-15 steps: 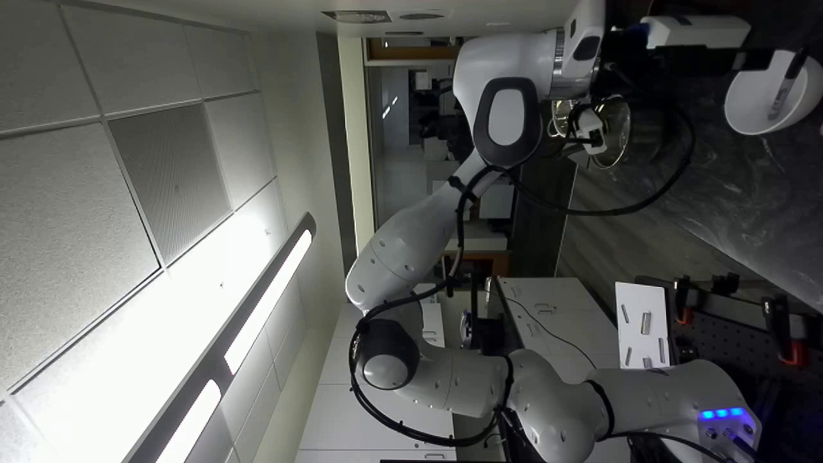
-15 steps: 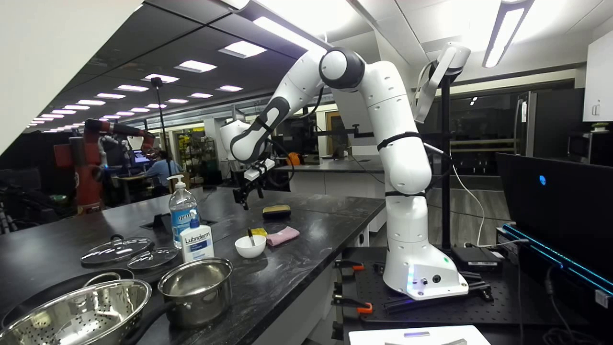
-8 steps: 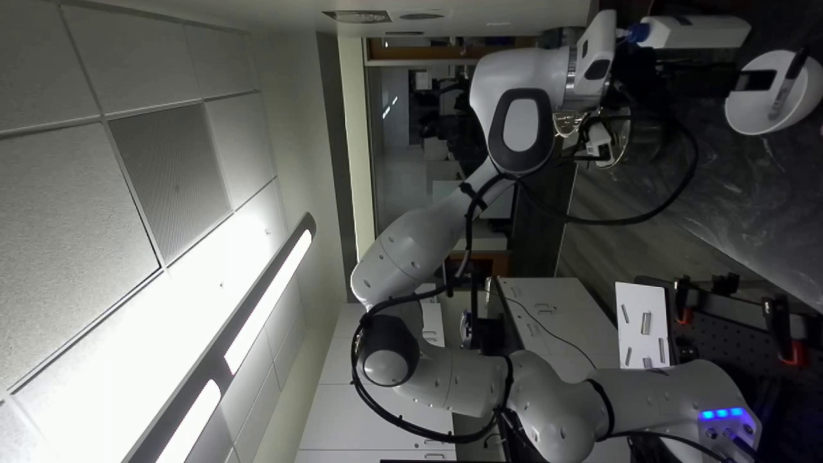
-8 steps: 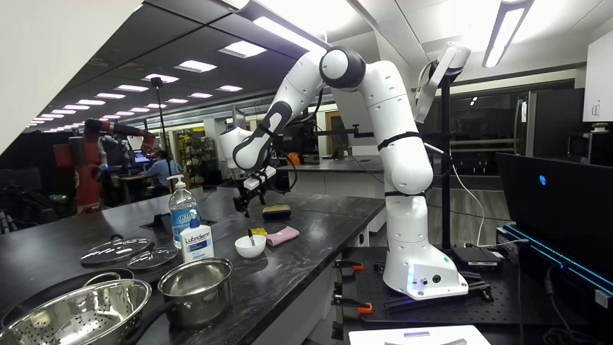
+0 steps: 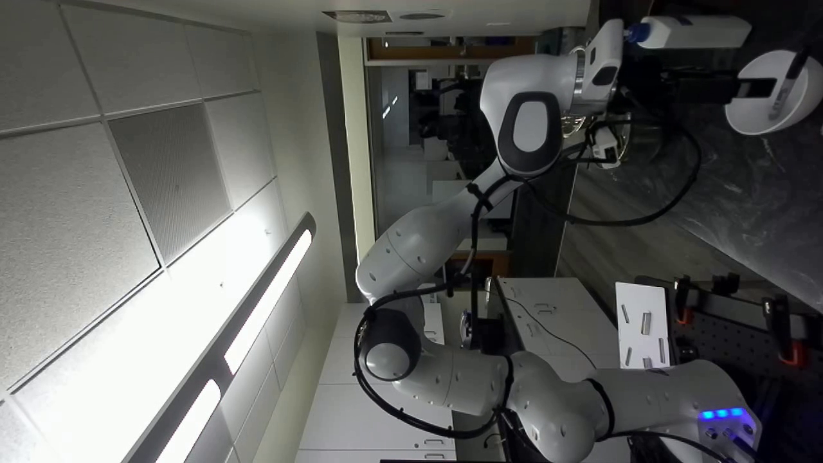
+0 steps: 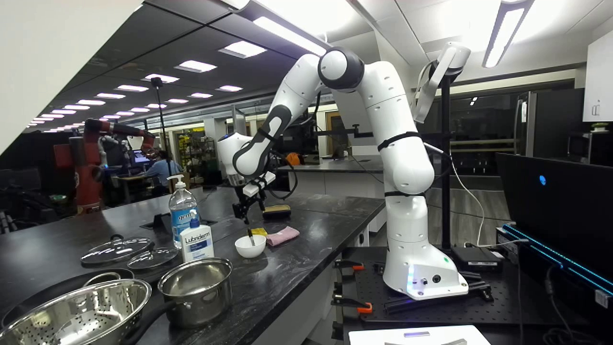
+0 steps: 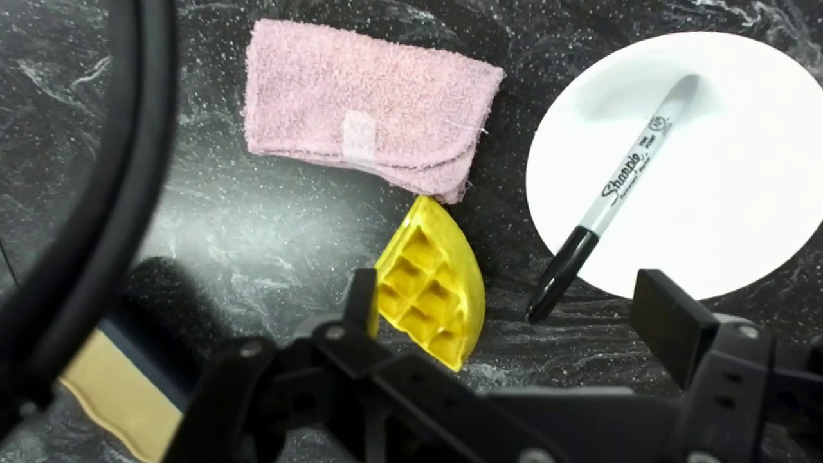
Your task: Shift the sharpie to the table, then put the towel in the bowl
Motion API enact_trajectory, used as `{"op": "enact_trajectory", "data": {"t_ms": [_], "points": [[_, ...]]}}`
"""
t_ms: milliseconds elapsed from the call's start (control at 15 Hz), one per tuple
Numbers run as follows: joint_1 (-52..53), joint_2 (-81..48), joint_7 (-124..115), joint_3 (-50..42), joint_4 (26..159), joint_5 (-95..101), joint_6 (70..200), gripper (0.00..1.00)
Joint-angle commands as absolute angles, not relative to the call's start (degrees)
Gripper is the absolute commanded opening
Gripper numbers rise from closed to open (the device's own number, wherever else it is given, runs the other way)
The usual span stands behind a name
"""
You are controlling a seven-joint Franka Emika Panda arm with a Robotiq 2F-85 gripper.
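The white bowl [image 7: 759, 212] stands on the dark table [image 7: 257, 231]; it also shows in both exterior views [image 5: 744, 114] [image 6: 244, 250]. The sharpie [image 7: 633, 167], grey with a black cap, leans in the bowl, its capped end sticking out over the rim; it shows in both exterior views too [image 5: 780, 103] [image 6: 251, 237]. The pink folded towel [image 7: 366, 96] [image 6: 283, 235] lies on the table beside the bowl. My gripper [image 7: 508, 289] is open and empty, above the table near the sharpie's cap [image 6: 246, 218]. The cap appears between the fingers in the wrist view, apart from both.
A yellow waffle-like piece [image 7: 443, 283] lies by the towel. A tan and dark case [image 6: 276, 212] lies behind. A lotion bottle [image 6: 197, 243], a clear pump bottle [image 6: 183, 211], a pot [image 6: 196, 292], a colander [image 6: 81, 311] and glass lids [image 6: 117, 250] stand beyond the bowl.
My gripper has moved down toward the bowl and the sharpie's cap, staying open. The bowl, sharpie and towel have not moved.
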State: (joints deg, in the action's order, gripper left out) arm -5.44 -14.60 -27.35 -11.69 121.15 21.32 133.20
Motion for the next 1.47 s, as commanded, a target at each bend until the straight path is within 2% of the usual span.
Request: {"op": "enact_trajectory", "data": {"t_ms": [0, 1400], "points": [[-5.3, -15.6, -26.2, -12.0, 121.9, 20.7, 135.6, 1.00], [-5.0, -23.0, -17.1, -12.8, 120.3, 21.2, 139.6, 1.00]]}}
